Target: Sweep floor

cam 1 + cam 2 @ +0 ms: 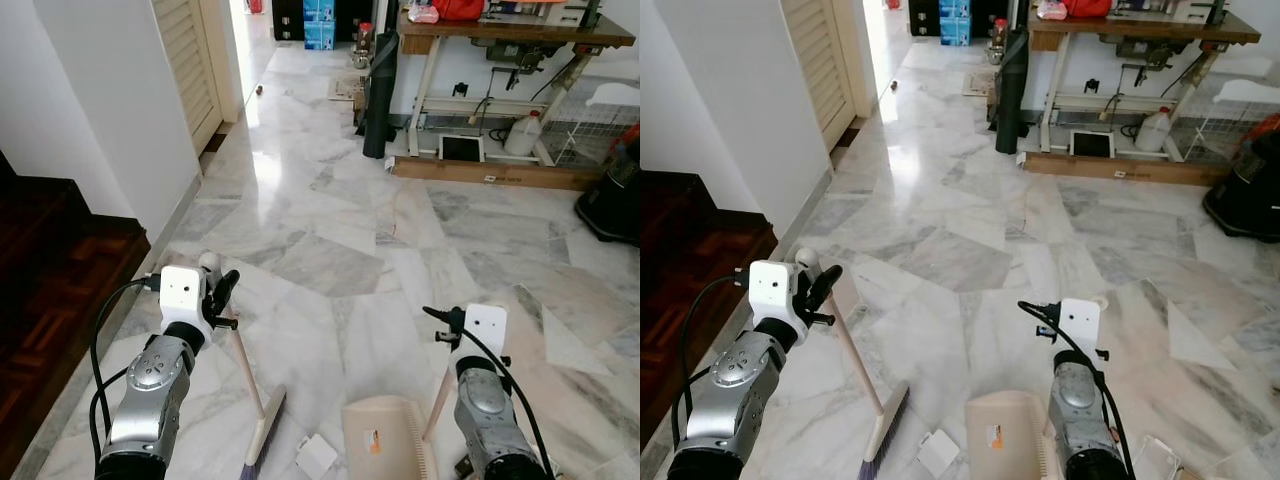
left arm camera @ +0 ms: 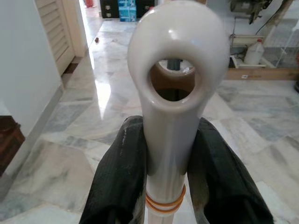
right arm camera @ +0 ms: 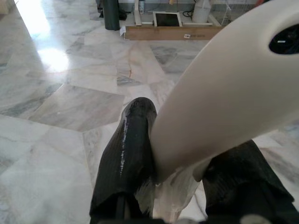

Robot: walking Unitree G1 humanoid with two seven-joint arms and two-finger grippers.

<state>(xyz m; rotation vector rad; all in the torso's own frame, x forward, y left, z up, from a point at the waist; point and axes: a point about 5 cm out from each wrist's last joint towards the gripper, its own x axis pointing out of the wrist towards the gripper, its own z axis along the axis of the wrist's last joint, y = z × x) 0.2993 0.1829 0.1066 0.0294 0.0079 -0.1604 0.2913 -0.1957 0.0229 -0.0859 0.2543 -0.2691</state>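
My left gripper (image 1: 222, 292) is shut on the top of a pale broom handle (image 1: 245, 365); its black fingers (image 2: 119, 172) clamp the handle just under the hanging loop (image 2: 174, 70). The broom head (image 1: 263, 432) rests on the marble floor between my arms. My right gripper (image 1: 448, 325) is shut on the cream dustpan handle (image 3: 219, 88). The dustpan (image 1: 385, 440) stands on the floor at the bottom centre. A small white scrap (image 1: 316, 455) lies between broom head and dustpan.
A dark wooden step (image 1: 50, 290) and white wall (image 1: 110, 100) border the left. Ahead stand a black rolled mat (image 1: 380, 95), a wooden table (image 1: 510, 35) with a white jug (image 1: 523, 135) beneath, and a black appliance (image 1: 612, 200) at right. Open marble floor (image 1: 330, 210) lies between.
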